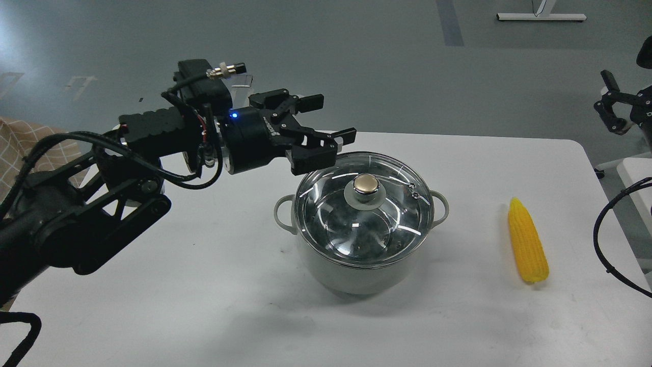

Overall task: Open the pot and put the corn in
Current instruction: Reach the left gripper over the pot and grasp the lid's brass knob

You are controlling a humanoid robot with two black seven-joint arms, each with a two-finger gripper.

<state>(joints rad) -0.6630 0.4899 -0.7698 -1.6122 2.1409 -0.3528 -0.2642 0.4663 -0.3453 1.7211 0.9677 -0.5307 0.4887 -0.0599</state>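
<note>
Our left end effector (pixel 333 118), fingers spread, hovers beside the lidded pot (pixel 356 265); a poor grip on the knob (pixel 365 184) risks dropping the lid (pixel 326 204).

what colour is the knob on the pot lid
Brass-gold, on a pale grey base; the head view shows the knob at the centre of the glass lid.

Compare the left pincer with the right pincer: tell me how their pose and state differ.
The left pincer reaches in over the table, close beside the lidded pot; the right pincer hangs off the table's far right edge, far from the corn. The left pincer points right with its fingers spread; the right pincer is small and dark, so its state cannot be told. Both are black and hold nothing visible.
</note>
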